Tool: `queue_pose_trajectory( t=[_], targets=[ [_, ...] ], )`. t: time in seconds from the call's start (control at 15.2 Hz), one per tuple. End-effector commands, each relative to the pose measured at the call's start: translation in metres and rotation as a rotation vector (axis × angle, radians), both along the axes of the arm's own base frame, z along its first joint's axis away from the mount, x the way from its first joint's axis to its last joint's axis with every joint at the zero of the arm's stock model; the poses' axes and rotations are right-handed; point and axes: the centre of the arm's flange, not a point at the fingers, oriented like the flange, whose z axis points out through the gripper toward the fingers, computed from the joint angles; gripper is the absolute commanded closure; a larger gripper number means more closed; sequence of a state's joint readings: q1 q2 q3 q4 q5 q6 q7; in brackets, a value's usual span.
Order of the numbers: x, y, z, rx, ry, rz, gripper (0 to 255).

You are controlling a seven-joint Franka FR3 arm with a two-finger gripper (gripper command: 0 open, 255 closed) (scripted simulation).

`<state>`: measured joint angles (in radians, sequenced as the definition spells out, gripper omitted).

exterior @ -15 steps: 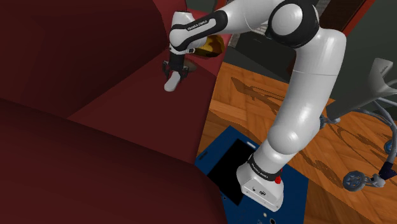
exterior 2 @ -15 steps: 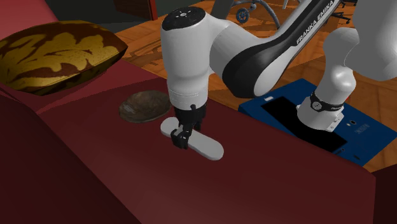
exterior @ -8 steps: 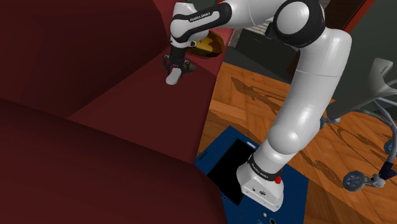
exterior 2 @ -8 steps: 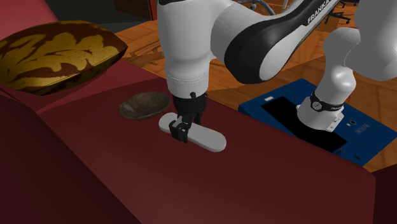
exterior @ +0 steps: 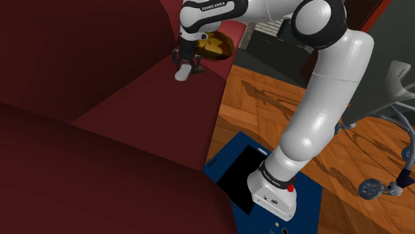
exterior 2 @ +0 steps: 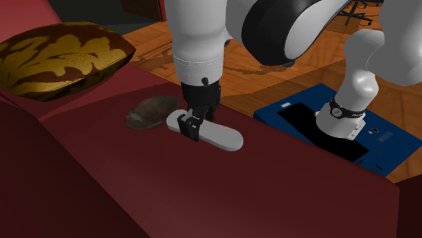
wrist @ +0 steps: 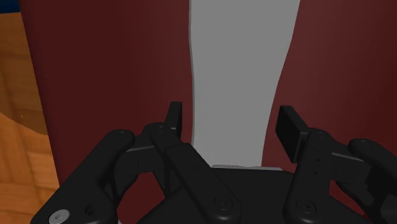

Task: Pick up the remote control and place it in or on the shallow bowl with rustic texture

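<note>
A plain grey, elongated remote control (exterior 2: 220, 138) is clasped near one end by my gripper (exterior 2: 191, 126), which is shut on it. It hangs level, just above the dark red sofa seat (exterior 2: 270, 189). The shallow brown bowl (exterior 2: 146, 112) lies on the seat right beside the remote's held end, on the second exterior view's left. In the wrist view the remote (wrist: 238, 70) runs straight away from the gripper (wrist: 232, 127), with a black fingertip (wrist: 175, 118) on either side. From the shoulder view the gripper (exterior: 185, 62) and the remote (exterior: 181, 75) are far up the seat.
A gold and brown patterned cushion (exterior 2: 61, 57) lies beyond the bowl, by the sofa's arm. The sofa's back (exterior: 73, 53) rises at the shoulder view's left. The blue stand (exterior 2: 379, 145) sits on the wooden floor (exterior: 279, 106) beside the sofa.
The arm has risen and carried the remote a short way toward the bowl. The fingers have stayed shut on it.
</note>
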<state>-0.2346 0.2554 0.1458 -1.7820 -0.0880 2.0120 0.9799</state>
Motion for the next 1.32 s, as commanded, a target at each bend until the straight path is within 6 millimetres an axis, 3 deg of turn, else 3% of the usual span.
queue_pose_trajectory(
  t=[0.0, 0.46, 1.25],
  targets=[
    [0.001, 0.0, 0.012, 0.0, 0.0, 0.0, 255],
    [0.001, 0.0, 0.048, 0.0, 0.0, 0.0, 255],
    [0.069, -0.142, 0.055, 0.0, 0.0, 0.0, 255]
  ],
)
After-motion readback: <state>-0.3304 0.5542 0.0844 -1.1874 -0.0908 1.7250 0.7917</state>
